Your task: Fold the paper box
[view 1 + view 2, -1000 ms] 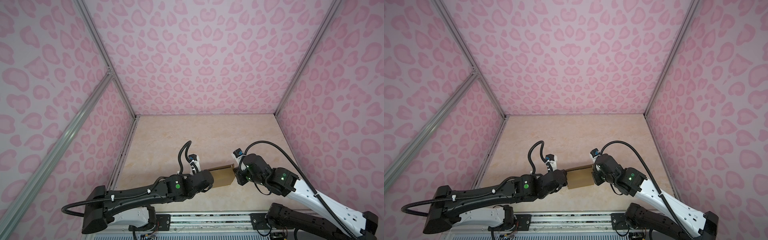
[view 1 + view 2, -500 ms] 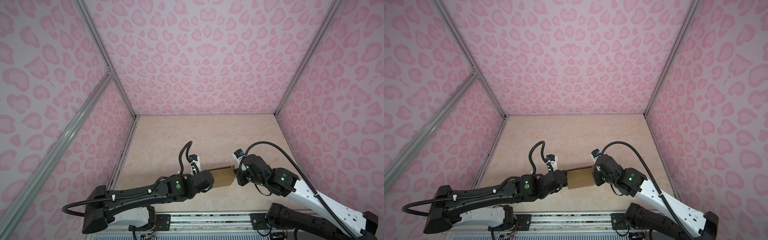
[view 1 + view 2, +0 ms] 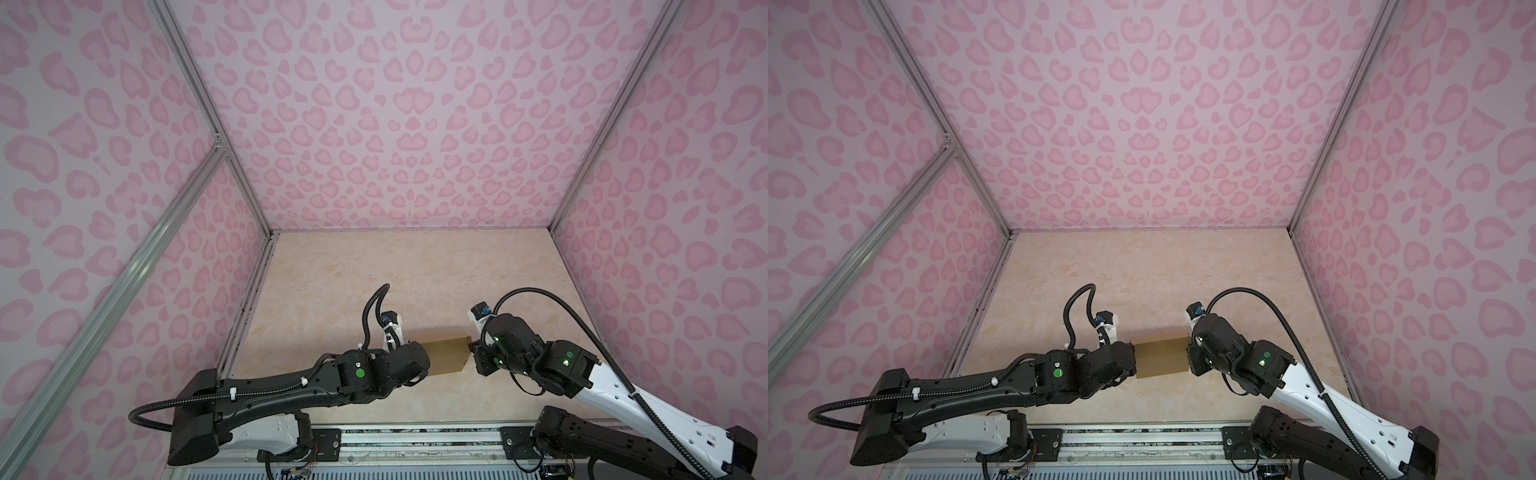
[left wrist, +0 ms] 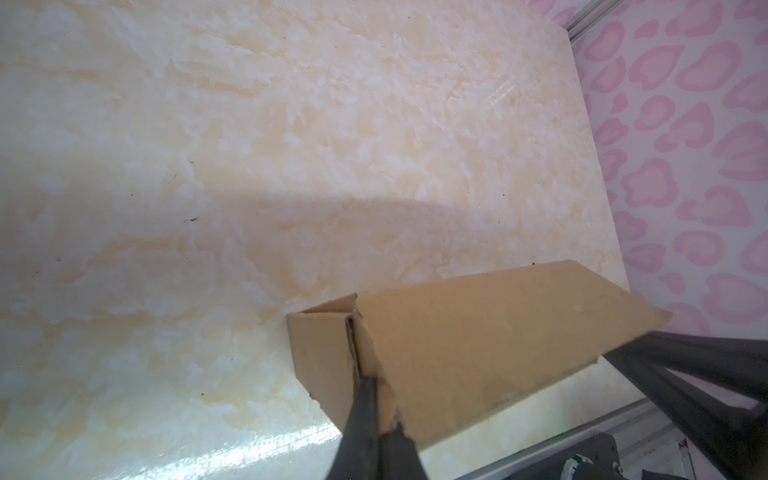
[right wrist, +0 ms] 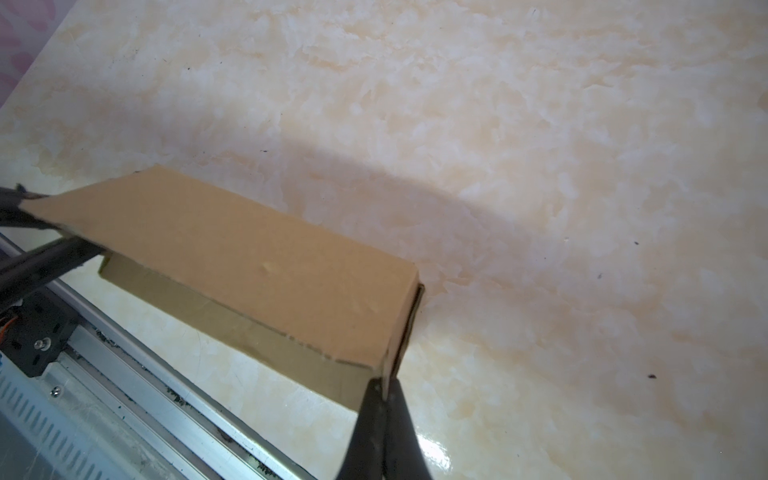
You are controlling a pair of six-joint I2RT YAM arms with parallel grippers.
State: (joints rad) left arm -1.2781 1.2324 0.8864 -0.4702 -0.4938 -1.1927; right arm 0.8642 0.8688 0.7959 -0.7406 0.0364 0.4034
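The paper box (image 3: 448, 356) (image 3: 1160, 358) is a plain brown cardboard box, folded into a long shallow shape and held between my two arms near the front of the table. My left gripper (image 4: 376, 384) is shut on the folded flaps at its left end. My right gripper (image 5: 385, 384) is shut on the thin edge of its right end wall. In the left wrist view the paper box (image 4: 469, 353) runs away from the fingers, its far end meeting the other arm. In the right wrist view the paper box (image 5: 232, 257) shows its flat top. Both top views hide the fingertips behind the wrists.
The marbled beige table (image 3: 399, 270) is walled by pink patterned panels (image 3: 395, 124) at the back and both sides. A metal rail (image 3: 415, 436) with the arm bases runs along the front edge, close below the box.
Both arms and the box have shifted very slightly; the grips are unchanged.
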